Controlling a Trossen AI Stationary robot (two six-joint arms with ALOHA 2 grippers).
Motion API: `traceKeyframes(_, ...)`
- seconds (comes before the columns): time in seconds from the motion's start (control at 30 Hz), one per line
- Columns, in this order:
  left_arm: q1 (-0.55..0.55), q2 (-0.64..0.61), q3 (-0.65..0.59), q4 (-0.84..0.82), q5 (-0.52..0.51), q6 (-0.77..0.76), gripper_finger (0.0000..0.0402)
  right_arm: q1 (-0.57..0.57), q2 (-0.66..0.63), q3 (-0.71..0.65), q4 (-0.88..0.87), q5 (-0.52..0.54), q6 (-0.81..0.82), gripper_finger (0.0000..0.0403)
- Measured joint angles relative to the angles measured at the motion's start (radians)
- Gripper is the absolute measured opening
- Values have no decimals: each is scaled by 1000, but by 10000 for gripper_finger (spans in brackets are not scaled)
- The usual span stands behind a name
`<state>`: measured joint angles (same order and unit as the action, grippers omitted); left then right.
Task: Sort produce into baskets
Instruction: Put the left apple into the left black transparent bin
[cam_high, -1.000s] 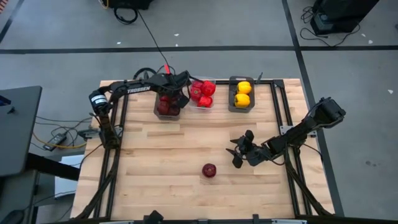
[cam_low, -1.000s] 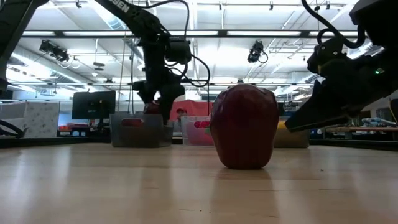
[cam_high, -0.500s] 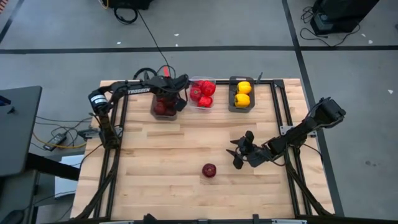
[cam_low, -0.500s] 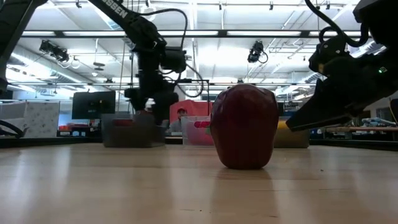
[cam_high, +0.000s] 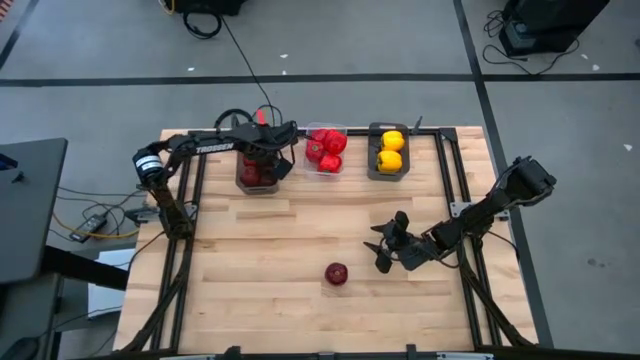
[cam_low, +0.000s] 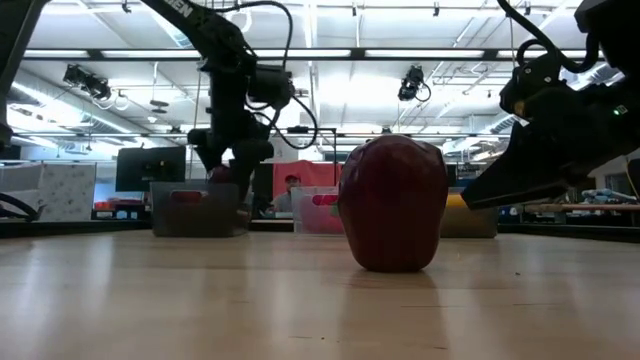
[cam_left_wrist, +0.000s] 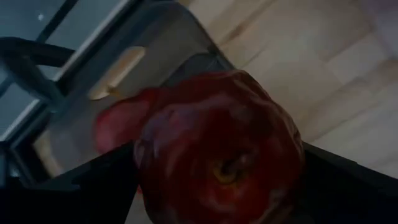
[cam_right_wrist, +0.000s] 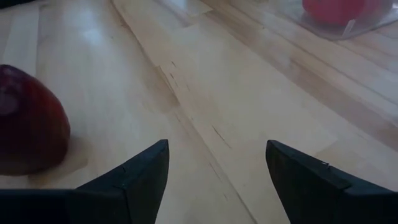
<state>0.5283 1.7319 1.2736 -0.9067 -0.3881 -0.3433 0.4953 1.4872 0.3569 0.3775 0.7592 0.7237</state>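
Note:
My left gripper (cam_high: 264, 160) is shut on a dark maroon apple (cam_left_wrist: 217, 155) in the left dark grey basket (cam_high: 248, 176), where another maroon apple (cam_left_wrist: 118, 124) lies. The clear basket (cam_high: 325, 150) holds red peppers. The right dark grey basket (cam_high: 388, 152) holds yellow peppers. One more maroon apple (cam_high: 337, 273) stands on the table; it is large in the low view (cam_low: 392, 205). My right gripper (cam_high: 385, 245) is open and empty just to its right, with the apple at the side of its wrist view (cam_right_wrist: 28, 127). My left gripper pinches the apple's two opposite sides (cam_left_wrist: 146, 168) between its two fingers (cam_left_wrist: 93, 186). It comes from above, pointing down into the basket. The apple sits at about the height of the basket's rim (cam_low: 222, 176). I cannot tell whether it rests on the fruit below.
The three baskets stand in a row along the table's far edge. The bare wooden table top (cam_high: 270, 250) stretches wide in front of them. Black frame rails (cam_high: 190, 230) run along the left and right table edges.
My left gripper has gone toward the table's left edge, staying shut on the apple. The left dark grey basket has slid left along with it, away from the clear basket.

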Motion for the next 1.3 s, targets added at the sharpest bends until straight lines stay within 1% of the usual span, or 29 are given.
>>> traceKeyframes(0.3, -15, -70, 0, -37, -12, 27, 385, 0, 0, 0, 9, 9, 15, 295)
traceKeyframes(0.43, -13, -72, -2, -66, -13, 26, 385, 0, 0, 0, 12, 10, 15, 302)
traceKeyframes(0.7, -14, -71, -19, -20, -20, 63, 385, 0, 0, 0, 11, 9, 15, 307)
traceKeyframes(0.87, -20, -71, -19, -26, -19, 94, 385, 0, 0, 0, 11, 9, 15, 307)
traceKeyframes(1.0, -20, -71, -19, -30, 17, 128, 385, 0, 0, 0, 11, 9, 15, 307)
traceKeyframes(1.13, -20, -71, -19, -30, 19, 115, 391, 0, 0, 0, 11, 7, 15, 307)
traceKeyframes(1.2, -18, -71, -19, -32, 4, 117, 397, 0, 0, 0, 11, 7, 15, 307)
traceKeyframes(1.3, -16, -71, -19, -31, -50, 127, 399, 0, 0, 0, 11, 6, 15, 307)
